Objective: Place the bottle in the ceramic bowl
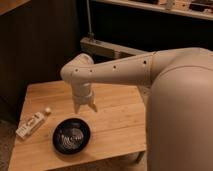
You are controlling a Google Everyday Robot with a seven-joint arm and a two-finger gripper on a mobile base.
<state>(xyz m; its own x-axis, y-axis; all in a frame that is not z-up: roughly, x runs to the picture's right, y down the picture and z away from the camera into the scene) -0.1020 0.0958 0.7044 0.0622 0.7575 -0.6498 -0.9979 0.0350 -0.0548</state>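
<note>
Bottle (31, 124) first: it lies flat on its side at the near-left edge of the wooden table (120, 120), capped end pointing far and right, toward the middle of the table. The ceramic bowl (71, 135) sits just to its right near the front edge, beside the bottle but apart from it, with nothing inside.

Your gripper (85, 108) hangs over the table just beyond the bowl's far-right rim. It points straight down with its two fingers spread and nothing between them. You are at the reach step, and the bottle is not yet picked up.

As I judge it, your next move is to carry the gripper left and nearer until it is over the bottle's body. Then turn the jaws to span its narrow width and lower.

Watch the bowl, which lies close to the straight path, and pass above its rim. The bottle is close to the table edge, so a nudge could push it off. The robot's white arm (115, 70) and bulky body (180, 115) fill the right side.
</note>
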